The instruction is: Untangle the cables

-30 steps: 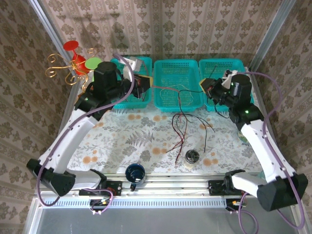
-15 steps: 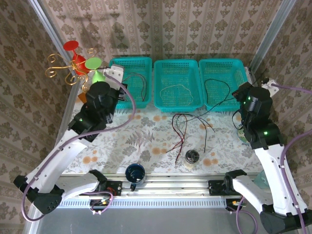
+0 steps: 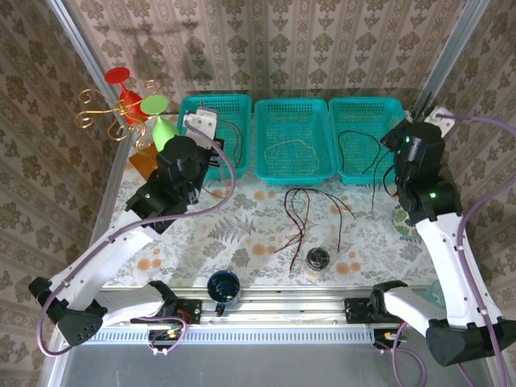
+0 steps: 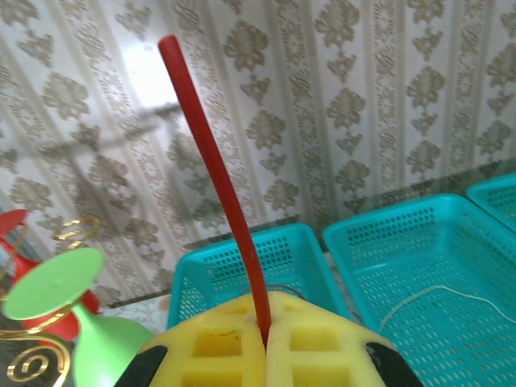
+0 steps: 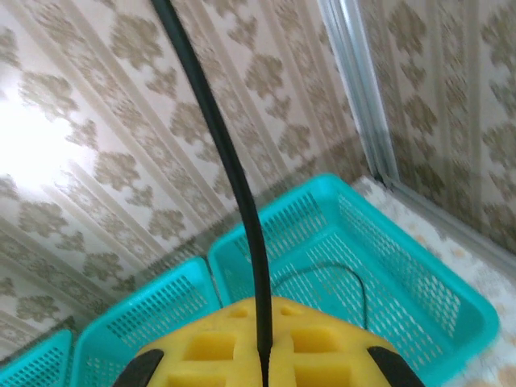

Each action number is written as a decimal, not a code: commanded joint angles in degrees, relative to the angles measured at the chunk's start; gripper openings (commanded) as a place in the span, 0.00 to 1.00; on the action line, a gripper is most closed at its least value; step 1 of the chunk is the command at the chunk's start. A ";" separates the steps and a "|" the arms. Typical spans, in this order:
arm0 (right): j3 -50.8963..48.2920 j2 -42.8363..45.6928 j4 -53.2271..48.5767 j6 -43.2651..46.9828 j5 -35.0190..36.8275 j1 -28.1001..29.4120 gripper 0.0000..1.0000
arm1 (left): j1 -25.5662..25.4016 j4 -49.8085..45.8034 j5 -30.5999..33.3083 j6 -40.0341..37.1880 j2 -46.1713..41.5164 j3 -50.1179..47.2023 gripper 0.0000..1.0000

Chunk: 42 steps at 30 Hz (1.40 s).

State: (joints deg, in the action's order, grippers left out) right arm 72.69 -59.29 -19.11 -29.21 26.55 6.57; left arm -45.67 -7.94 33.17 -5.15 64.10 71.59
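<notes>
Both arms are still up over the baskets (image 3: pixel 216 98). The left pincer (image 4: pixel 264 314) is shut tight on a red cable (image 4: pixel 216 173) and the right pincer (image 5: pixel 262 314) on a black cable (image 5: pixel 228 157). A white cable (image 3: pixel 284 143) now lies alone in the middle basket (image 3: pixel 292 103), so some look sorted, but a loose bunch (image 3: pixel 300 211) still waits on the tabletop (image 3: pixel 218 230).

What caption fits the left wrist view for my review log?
Left tool shut on a dark red cable that rises leaning left, teal baskets beyond.
</notes>
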 commanded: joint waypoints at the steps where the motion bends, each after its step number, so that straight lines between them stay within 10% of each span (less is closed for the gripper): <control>1: 6.45 -2.18 8.93 8.67 -0.26 -0.27 0.00 | -0.82 -0.83 -2.48 3.80 0.31 -0.19 0.00; 15: 28.32 -27.43 23.32 23.17 -3.36 -0.84 0.00 | -1.42 -3.54 -2.56 10.30 -0.99 -3.89 0.00; 23: 20.31 -38.05 31.08 26.51 -3.79 -4.21 0.00 | -1.82 -5.37 -3.44 11.54 -0.95 -3.66 0.00; 31: 27.70 -53.43 -3.54 13.97 6.25 -4.78 0.00 | -1.87 -6.02 -4.25 12.07 -0.46 -4.22 0.00; 42: 44.97 -74.19 -27.96 4.63 -17.88 -11.21 0.00 | -2.06 -8.08 -5.92 13.58 -0.79 -3.12 0.00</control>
State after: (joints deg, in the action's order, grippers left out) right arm 112.90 -130.56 -36.64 -22.31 15.51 -4.01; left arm -47.22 -14.87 28.10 6.87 64.29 67.88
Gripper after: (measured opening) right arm 0.080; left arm 0.054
